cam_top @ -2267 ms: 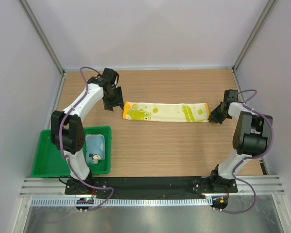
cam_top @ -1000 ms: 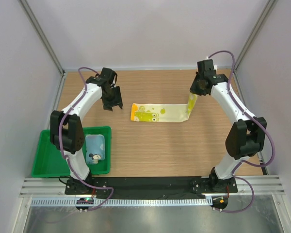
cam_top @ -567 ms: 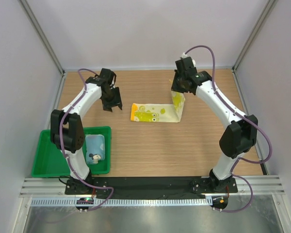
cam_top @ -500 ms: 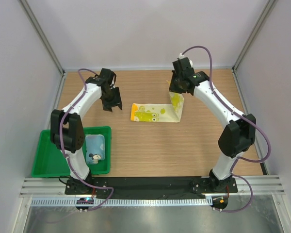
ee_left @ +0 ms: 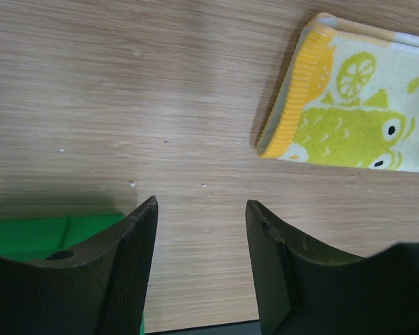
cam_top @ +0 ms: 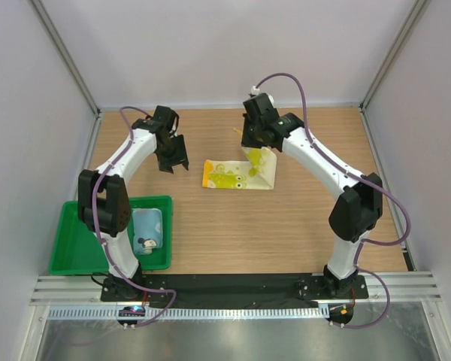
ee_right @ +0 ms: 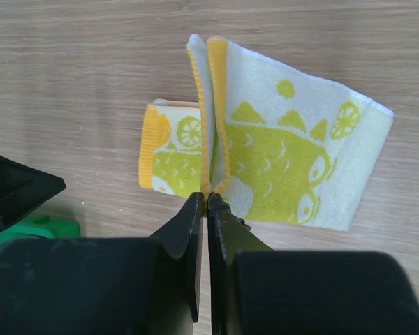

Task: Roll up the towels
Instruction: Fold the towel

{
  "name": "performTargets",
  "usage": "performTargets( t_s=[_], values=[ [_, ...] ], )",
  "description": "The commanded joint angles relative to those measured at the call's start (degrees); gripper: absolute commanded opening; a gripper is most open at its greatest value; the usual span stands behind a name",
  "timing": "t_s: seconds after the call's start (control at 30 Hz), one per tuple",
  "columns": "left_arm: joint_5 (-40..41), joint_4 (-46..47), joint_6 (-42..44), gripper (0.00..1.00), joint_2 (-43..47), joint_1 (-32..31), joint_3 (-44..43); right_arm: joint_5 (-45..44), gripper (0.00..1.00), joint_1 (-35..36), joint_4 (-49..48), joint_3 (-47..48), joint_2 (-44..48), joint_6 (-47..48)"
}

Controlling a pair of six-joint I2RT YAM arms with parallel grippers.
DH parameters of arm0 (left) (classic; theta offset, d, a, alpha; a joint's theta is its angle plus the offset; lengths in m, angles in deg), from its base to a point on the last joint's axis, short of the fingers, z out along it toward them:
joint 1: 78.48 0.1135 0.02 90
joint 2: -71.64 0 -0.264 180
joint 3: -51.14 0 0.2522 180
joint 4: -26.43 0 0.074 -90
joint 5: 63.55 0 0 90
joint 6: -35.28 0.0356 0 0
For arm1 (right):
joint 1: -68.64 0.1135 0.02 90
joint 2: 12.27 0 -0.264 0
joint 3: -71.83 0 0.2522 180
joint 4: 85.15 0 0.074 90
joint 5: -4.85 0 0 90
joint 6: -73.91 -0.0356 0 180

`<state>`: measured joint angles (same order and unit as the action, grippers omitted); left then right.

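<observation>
Yellow-cream cloth towel with green and orange print (cam_top: 233,174) lies mid wooden desk (cam_top: 248,226), long strip. Its right end is lifted and carried over the flat part. Right gripper (ee_right: 206,204) has its fingers pressed together, clamped on that raised short edge; two layers hang from the pinch. Left end is flat on the desk.

Left gripper (ee_left: 199,209) has its fingers apart and holds nothing. It hovers over bare desk just beside the towel's left end, not touching.

Light blue cloth towel (cam_top: 147,224) sits in the green plastic tray (cam_top: 71,254) at the near left, well apart from the work. It looks bundled; too small to tell if rolled.

Handling, as a judgement: light, limp terry with no stiffness. It sags from the pinch and drapes wherever it is led. It would likely slide on the smooth wood rather than stay put, so the flat end probably needs pinning. It isn't fragile, so a firm pinch is fine.

Best hold: the yellow-orange hem band (ee_left: 293,105) at a short edge. It looks thicker, and a grip there takes all layers. A pinch mid-cloth would likely bunch it. For a tight roll, start at one short end and keep both corners level or it will cone.
</observation>
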<state>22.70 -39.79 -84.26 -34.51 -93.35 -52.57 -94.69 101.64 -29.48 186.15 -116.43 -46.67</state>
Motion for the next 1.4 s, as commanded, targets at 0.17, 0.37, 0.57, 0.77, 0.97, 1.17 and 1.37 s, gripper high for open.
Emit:
performTargets(
  t_s=[0.17, 0.37, 0.57, 0.77, 0.97, 1.17, 1.37],
  values=[
    [-0.65, 0.96, 0.1, 0.54, -0.2, 0.55, 0.22, -1.53, 0.02, 4.97, -3.76, 4.82, -3.76, -1.49],
    [-0.65, 1.05, 0.1, 0.54, -0.38, 0.72, 0.22, -1.01, 0.01, 9.1, -7.27, 2.91, -6.58, -2.46],
    [-0.91, 1.05, -0.08, 0.54, -0.64, 0.9, 0.39, 1.88, 0.01, 12.09, -15.18, -3.69, -9.13, -3.78],
    [-1.96, 1.05, 0.01, 0.54, -0.9, 1.43, 0.39, 3.3, 0.03, 13.76, -19.76, -6.33, -12.56, -3.25],
    [-2.31, 1.14, -0.17, 0.54, -0.81, 1.78, 0.57, 4.88, 0.36, 14.29, -21.69, -7.21, -15.19, -3.34],
    [-1.97, 1.23, -0.08, 0.54, -0.9, 1.78, 0.83, 7.69, 0.63, 14.47, -23.01, -6.16, -14.94, -3.34],
    [-0.38, 1.75, 0.1, 0.55, -0.29, 1.78, 1.62, 8.48, 0.68, 12.89, -21.52, -5.54, -8.62, -2.81]
  ],
)
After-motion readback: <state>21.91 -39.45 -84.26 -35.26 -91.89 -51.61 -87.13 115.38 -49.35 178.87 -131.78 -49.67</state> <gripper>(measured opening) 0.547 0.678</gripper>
